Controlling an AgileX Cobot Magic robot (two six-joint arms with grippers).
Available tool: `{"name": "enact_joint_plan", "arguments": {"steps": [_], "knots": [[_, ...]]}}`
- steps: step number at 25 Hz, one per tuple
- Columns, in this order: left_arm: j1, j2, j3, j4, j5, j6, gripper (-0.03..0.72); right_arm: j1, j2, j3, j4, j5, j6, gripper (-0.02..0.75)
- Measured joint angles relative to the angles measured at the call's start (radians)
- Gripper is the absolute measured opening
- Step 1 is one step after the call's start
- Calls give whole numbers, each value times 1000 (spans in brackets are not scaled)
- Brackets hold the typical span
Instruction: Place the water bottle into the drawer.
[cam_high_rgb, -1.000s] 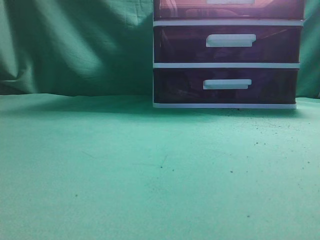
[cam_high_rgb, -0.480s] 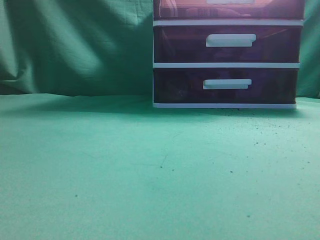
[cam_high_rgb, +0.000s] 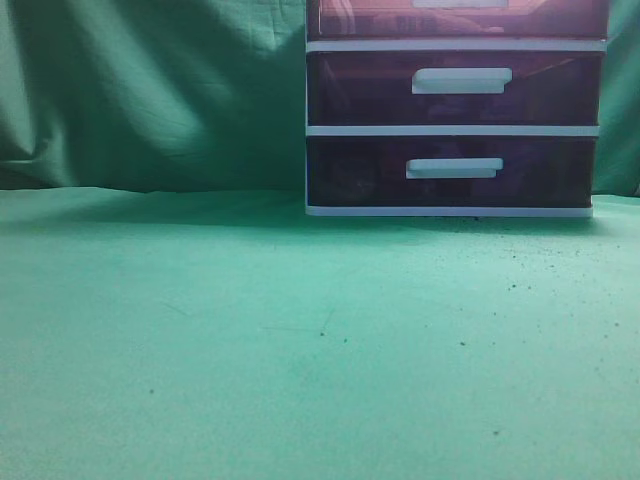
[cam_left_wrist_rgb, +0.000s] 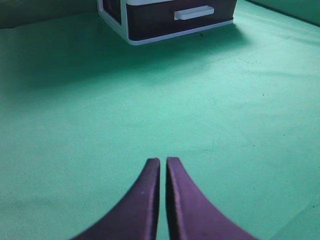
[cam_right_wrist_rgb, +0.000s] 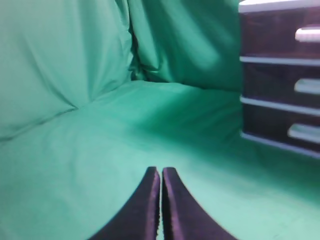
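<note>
The drawer is the top one of a white-framed unit at the back right; only its lower part shows in the exterior view, and it shows in the right wrist view at the right edge. Reddish shapes show dimly through its front. I cannot make out the water bottle in any view. My left gripper is shut and empty above the green cloth, well short of the unit. My right gripper is shut and empty, to the left of the unit. Neither gripper shows in the exterior view.
Two lower like drawers have white handles; the lowest also shows in the left wrist view. A green cloth covers the table and hangs as a backdrop.
The reddish shapes behind the top drawer's front shift slightly. Nothing else moves in the exterior view.
</note>
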Motion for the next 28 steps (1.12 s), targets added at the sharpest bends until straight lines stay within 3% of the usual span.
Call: {"name": "enact_joint_plan", "arguments": {"steps": [5,8,11,14,17,21,28], "knots": [[0,0,0,7,0,0,0,-21,-14,51,-84,-69,-46,0],[0,-2,0,8,0,0,0,-104,-103,130,-181,-84,6,0],[0,-5,0,8,0,0,0,-199,-222,182,-431,-66,259,0],[0,-5,0,9,0,0,0,-294,-307,221,-765,-21,614,0],[0,-5,0,9,0,0,0,-383,-360,277,-930,-7,823,0],[0,-5,0,9,0,0,0,-467,-366,362,-958,-6,890,0],[0,-6,0,9,0,0,0,-471,-366,370,-951,37,893,0]]}}
